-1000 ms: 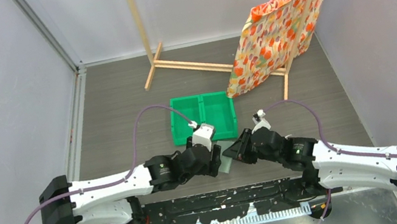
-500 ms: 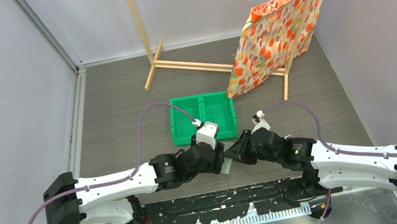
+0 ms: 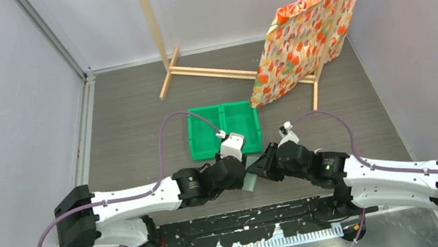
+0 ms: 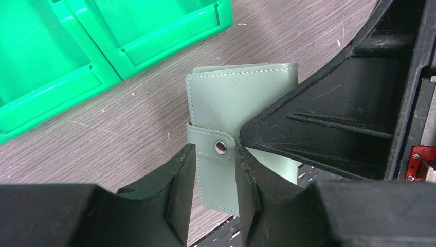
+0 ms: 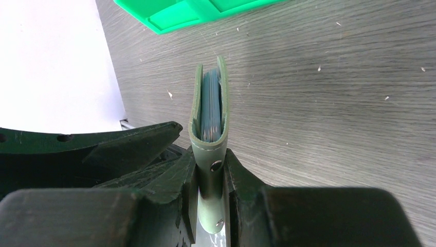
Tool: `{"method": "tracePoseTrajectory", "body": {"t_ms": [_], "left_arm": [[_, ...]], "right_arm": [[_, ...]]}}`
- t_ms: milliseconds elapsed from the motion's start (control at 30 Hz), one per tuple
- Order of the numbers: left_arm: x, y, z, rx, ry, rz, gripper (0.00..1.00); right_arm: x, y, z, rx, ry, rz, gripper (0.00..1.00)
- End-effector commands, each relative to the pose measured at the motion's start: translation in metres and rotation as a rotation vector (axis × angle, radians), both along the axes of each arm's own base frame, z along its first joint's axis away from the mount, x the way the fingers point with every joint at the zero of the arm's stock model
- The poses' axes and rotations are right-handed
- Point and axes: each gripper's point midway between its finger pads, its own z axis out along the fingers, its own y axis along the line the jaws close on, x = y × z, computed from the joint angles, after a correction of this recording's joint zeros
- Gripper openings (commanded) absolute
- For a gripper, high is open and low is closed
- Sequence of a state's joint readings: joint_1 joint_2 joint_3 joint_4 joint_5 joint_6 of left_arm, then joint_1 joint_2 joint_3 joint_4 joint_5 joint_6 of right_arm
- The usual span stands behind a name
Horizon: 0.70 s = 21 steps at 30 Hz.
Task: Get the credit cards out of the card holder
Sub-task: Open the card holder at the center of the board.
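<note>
The card holder [image 4: 241, 98] is grey-green and folded shut, with its snap strap [image 4: 220, 148] fastened. In the right wrist view the card holder [image 5: 208, 154] stands on edge, and my right gripper [image 5: 211, 170] is shut on its strap end. Thin card edges [image 5: 211, 105], bluish here, show inside the fold. My left gripper [image 4: 216, 164] is narrowly open, a finger on each side of the strap, just over it. In the top view both grippers meet at the card holder [image 3: 251, 177] near the table's front edge, left gripper [image 3: 240, 172] and right gripper [image 3: 260, 169].
A green two-compartment bin [image 3: 224, 129] lies just behind the grippers; it also shows in the left wrist view [image 4: 103, 46] and the right wrist view [image 5: 195, 10]. A wooden rack [image 3: 193, 68] with a floral cloth [image 3: 309, 33] stands at the back.
My left arm has reached further right, bringing its gripper up to the card holder's strap. The right gripper has held the card holder still.
</note>
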<state>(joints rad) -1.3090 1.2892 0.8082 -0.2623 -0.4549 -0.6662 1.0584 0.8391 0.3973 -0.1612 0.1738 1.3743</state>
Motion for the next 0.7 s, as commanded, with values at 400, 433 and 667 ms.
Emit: {"method": "tracePoseTrajectory", "body": {"t_ms": [400,433,667], "left_arm": [[0.017,0.008,0.005,0.062,-0.057,0.100,0.18],[0.017,0.008,0.005,0.067,-0.056,0.099,0.18],[0.019,0.009,0.002,0.109,-0.063,0.110,0.18]], "right_arm": [[0.004,0.020,0.042,0.148,-0.064,0.027,0.01],[0.003,0.020,0.042,0.148,-0.063,0.026,0.01],[0.004,0.021,0.045,0.154,-0.069,0.026,0.01]]}}
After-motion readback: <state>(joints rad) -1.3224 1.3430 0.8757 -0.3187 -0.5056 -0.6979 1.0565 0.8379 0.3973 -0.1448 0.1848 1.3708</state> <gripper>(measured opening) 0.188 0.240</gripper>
